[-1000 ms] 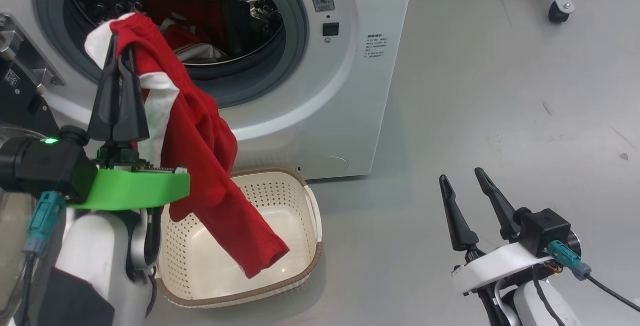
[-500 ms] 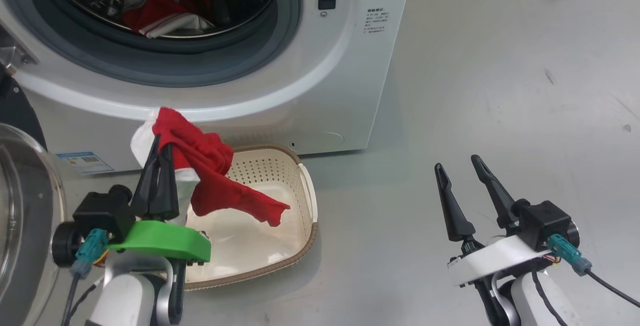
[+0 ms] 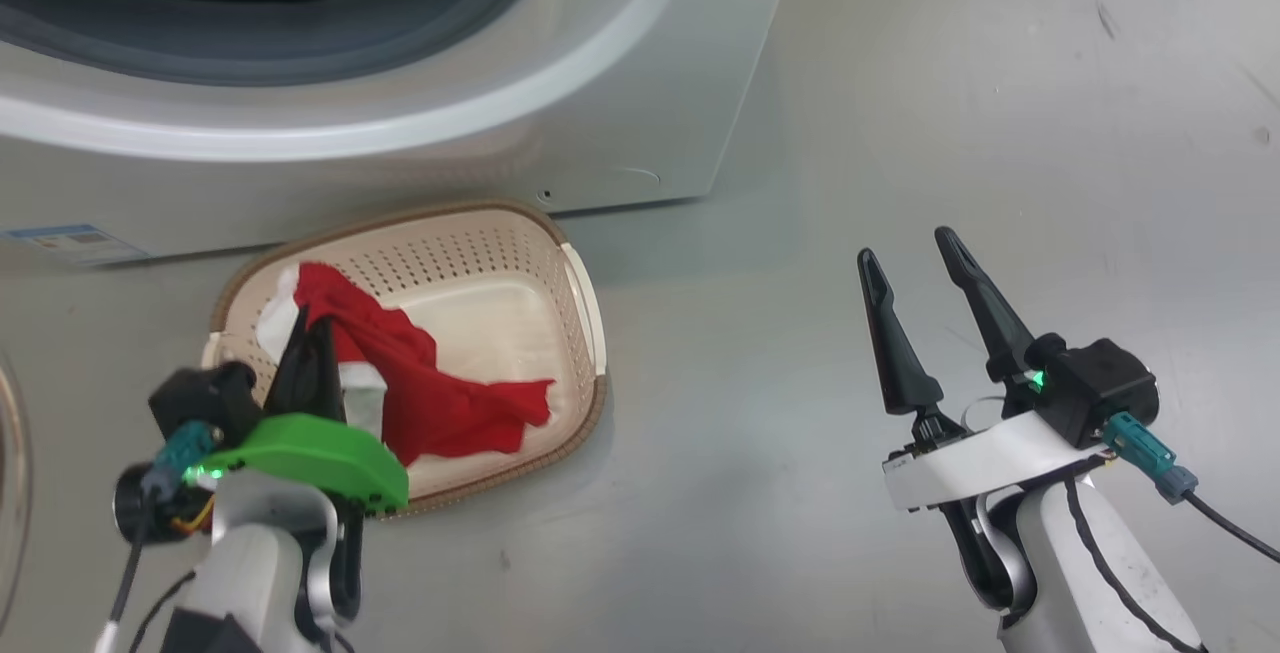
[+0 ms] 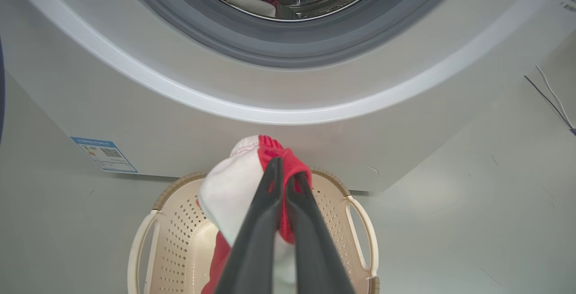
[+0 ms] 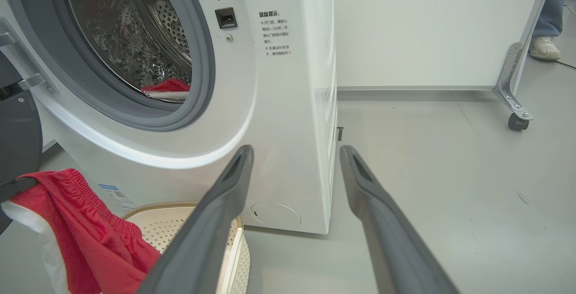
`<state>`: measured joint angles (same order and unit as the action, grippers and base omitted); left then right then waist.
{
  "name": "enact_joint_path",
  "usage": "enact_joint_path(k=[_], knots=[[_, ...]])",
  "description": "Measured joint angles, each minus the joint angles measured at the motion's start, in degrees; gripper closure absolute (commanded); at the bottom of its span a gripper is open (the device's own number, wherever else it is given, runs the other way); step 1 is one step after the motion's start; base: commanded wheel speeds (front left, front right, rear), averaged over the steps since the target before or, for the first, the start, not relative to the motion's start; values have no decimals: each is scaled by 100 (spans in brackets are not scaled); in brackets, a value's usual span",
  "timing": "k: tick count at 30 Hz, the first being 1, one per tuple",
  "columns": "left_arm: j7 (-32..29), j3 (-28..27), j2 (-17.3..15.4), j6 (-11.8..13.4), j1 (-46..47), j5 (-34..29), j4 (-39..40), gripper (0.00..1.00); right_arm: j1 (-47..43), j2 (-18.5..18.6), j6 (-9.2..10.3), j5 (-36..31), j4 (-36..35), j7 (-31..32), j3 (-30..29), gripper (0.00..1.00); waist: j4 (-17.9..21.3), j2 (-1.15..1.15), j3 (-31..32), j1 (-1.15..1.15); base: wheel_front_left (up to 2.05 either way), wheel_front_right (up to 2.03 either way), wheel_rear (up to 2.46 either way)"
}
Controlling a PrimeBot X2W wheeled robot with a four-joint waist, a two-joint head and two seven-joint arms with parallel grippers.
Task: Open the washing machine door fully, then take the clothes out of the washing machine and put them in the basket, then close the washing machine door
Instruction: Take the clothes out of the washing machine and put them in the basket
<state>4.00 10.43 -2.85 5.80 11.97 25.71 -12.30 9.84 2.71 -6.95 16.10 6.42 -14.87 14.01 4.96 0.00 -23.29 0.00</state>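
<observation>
My left gripper (image 3: 303, 321) is shut on a red garment with white trim (image 3: 440, 403). The garment's lower part lies in the cream basket (image 3: 590, 333), while its pinched end stays above the basket's left side. In the left wrist view the left gripper (image 4: 288, 172) pinches the red and white fabric (image 4: 229, 195) over the basket (image 4: 360, 222). The washing machine (image 3: 500, 103) stands just behind, with more red clothes (image 5: 168, 88) in its drum. Its door (image 5: 15, 136) stands open at the left. My right gripper (image 3: 905, 245) hangs open and empty over the floor to the right.
A blue label (image 4: 104, 153) marks the machine's lower front. A white panel on a castor leg (image 5: 513, 100) stands behind at the right, with a person's foot (image 5: 544, 46) beside it. Grey floor spreads right of the basket.
My left gripper has come down from the drum opening with the red garment, whose lower part now rests in the basket. The head camera has tilted downward. The right gripper has stayed open.
</observation>
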Motion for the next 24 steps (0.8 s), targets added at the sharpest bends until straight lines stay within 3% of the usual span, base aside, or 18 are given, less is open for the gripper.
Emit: enact_joint_path(k=[24], knots=[[-296, -361, -209, -4, 1913, 21, -2017, 100, 1043, 7, -2, 449, -398, 0, 318, 0, 748, 0, -1893, 0, 0, 0, 0]])
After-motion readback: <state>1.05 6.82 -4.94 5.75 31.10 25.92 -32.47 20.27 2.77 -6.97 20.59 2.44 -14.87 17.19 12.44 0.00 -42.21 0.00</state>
